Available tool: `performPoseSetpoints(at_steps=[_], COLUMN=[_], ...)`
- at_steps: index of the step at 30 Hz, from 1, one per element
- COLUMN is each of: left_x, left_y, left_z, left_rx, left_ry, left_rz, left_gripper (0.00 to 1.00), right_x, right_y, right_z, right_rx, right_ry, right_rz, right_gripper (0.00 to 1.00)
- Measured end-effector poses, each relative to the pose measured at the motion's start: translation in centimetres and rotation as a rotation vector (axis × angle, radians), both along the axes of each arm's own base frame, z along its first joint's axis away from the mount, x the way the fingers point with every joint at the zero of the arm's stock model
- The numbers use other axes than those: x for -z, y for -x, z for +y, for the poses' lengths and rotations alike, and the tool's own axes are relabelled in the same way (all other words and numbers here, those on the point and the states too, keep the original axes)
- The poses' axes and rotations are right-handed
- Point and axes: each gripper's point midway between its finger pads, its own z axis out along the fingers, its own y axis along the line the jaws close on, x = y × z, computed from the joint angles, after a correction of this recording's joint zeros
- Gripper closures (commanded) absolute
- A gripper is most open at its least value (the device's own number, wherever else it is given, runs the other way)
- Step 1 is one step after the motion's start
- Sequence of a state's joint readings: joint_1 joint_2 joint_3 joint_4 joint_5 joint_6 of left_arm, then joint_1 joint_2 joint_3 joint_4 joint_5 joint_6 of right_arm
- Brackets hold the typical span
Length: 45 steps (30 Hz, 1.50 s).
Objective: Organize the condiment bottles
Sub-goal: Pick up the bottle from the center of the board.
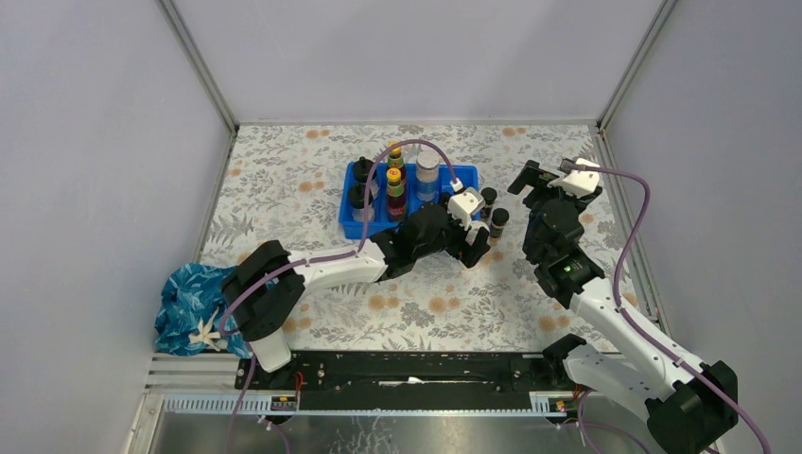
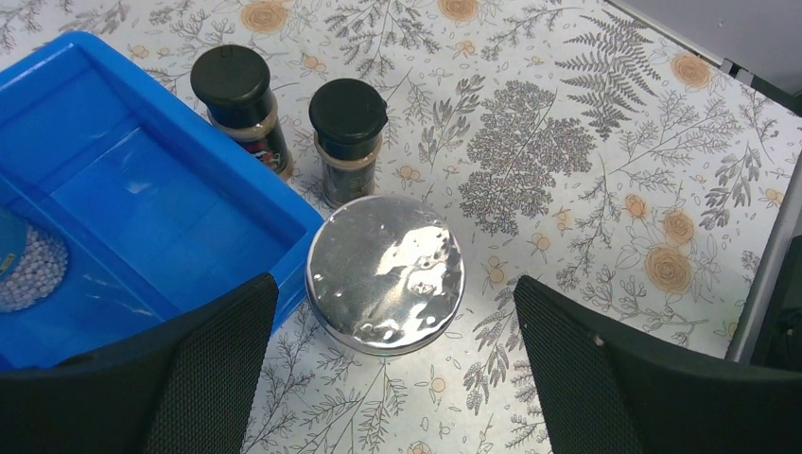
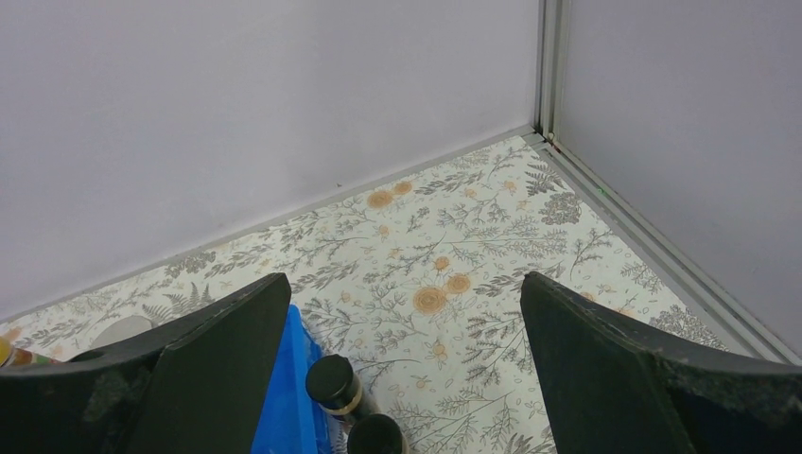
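Note:
In the left wrist view a clear silver-lidded jar (image 2: 386, 274) stands on the table against the blue tray's (image 2: 142, 208) corner. My left gripper (image 2: 392, 291) is open above it, one finger on each side of the lid. Two tiny black-capped bottles (image 2: 241, 95) (image 2: 348, 123) stand just beyond the jar, outside the tray. In the top view the tray (image 1: 352, 227) holds two black-domed bottles (image 1: 359, 184), two yellow-capped bottles (image 1: 394, 178) and the other silver-lidded jar (image 1: 427, 168). My right gripper (image 1: 541, 183) is open and empty, held high to the right of the black-capped bottles (image 3: 334, 381).
A crumpled blue plastic bag (image 1: 194, 301) lies at the table's near left edge. Grey walls close the table on the left, back and right. The left arm (image 1: 359, 263) stretches across the middle of the floral tablecloth.

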<state>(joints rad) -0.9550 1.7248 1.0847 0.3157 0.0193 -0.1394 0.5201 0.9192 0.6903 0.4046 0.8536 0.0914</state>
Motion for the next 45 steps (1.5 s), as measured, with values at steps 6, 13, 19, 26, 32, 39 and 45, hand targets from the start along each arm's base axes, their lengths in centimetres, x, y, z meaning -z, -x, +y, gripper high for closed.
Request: performPoseSetpoints(at_steps=[6, 13, 19, 26, 32, 39, 45], left_x=[0.6, 0.2, 1.0, 1.8, 1.5, 1.6, 1.5], left_y=[-0.1, -0.8, -0.9, -1.2, -1.4, -1.6, -1.8], left_z=[-0.2, -0.6, -0.8, -0.7, -1.0, -1.2, -1.2], left_rx=[0.006, 0.002, 0.006, 0.002, 0.004, 0.005, -0.003], left_ry=[-0.005, 0.017, 0.011, -0.001, 0.008, 0.009, 0.010], left_rz=[0.007, -0.008, 0.000, 0.010, 0.007, 0.002, 0.000], left_gripper=[0.01, 0.01, 0.01, 0.06, 0.32, 0.83, 1.00], right_x=[-0.1, 0.2, 0.3, 0.3, 0.5, 0.7, 0.7], right_y=[0.0, -0.1, -0.1, -0.1, -0.1, -0.1, -0.1], right_z=[-0.1, -0.1, -0.1, -0.2, -0.2, -0.3, -0.3], right_rx=[0.003, 0.005, 0.005, 0.006, 0.006, 0.008, 0.009], right_ry=[-0.001, 0.001, 0.001, 0.001, 0.002, 0.003, 0.003], right_rz=[-0.005, -0.004, -0.006, -0.004, -0.003, -0.001, -0.001], right_gripper=[0.00, 0.00, 0.00, 0.00, 0.00, 0.00, 0.00])
